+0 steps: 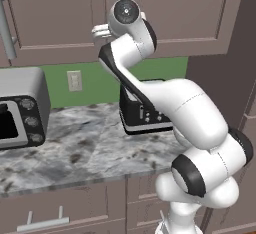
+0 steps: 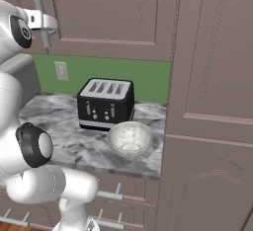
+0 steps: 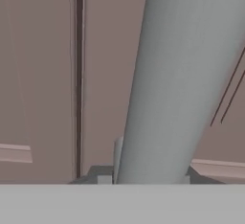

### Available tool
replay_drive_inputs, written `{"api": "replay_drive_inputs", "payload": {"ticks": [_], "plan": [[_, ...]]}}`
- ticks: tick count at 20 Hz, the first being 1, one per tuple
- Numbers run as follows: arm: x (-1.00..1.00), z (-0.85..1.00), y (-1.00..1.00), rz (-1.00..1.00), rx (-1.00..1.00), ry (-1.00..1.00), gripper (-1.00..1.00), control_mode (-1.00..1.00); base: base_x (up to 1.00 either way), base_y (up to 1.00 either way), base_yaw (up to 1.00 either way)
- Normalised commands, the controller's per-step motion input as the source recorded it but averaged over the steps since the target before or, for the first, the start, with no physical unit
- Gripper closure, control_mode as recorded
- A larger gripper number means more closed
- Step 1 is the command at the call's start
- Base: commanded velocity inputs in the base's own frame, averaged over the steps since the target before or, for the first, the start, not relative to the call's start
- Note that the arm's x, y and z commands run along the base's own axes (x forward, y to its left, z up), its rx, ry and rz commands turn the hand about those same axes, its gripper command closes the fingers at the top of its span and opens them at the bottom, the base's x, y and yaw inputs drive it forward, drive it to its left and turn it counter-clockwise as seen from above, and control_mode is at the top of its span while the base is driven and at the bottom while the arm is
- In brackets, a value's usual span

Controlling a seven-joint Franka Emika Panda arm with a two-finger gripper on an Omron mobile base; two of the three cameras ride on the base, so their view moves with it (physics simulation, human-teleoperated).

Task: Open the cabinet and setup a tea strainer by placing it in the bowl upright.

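Cabinet (image 2: 106,10): upper wall unit above the worktop, doors shut; tea strainer presumably inside, unseen.
Worktop (image 1: 75,153): grey marbled stone, green wall behind.
Microwave (image 1: 20,108): at the worktop's left end.
Toaster (image 2: 105,104): black, four slots, at the back of the worktop near its right end.
Bowl (image 2: 130,139): speckled off-white, at the worktop's front right corner, just in front of the toaster; nothing in it.
Handle (image 3: 167,79): grey vertical bar on the cabinet door, pressed up close in the hand view.
Gripper (image 2: 42,22): raised to the handle; fingertips sit either side of the bar, whether clamped cannot be told.
Risk: fingers sliding off the bar if pulled straight rather than along the door's arc; elbow passing close over the toaster.
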Motion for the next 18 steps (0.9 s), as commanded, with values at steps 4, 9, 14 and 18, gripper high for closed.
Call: {"api": "replay_drive_inputs", "payload": {"ticks": [4,9,14,18], "plan": [[0.00,0.00,0.00,0.00,0.00,0.00,1.00,-1.00,0.00,0.00,0.00],[-0.13,0.00,-0.14,0.00,0.01,0.00,1.00,-1.00,0.00,0.00,0.00],[-0.80,0.13,-0.46,0.00,0.11,-0.02,1.00,-1.00,0.00,0.00,0.00],[-0.90,0.28,-0.46,0.00,0.17,0.00,1.00,-1.00,0.00,0.00,0.00]]}}
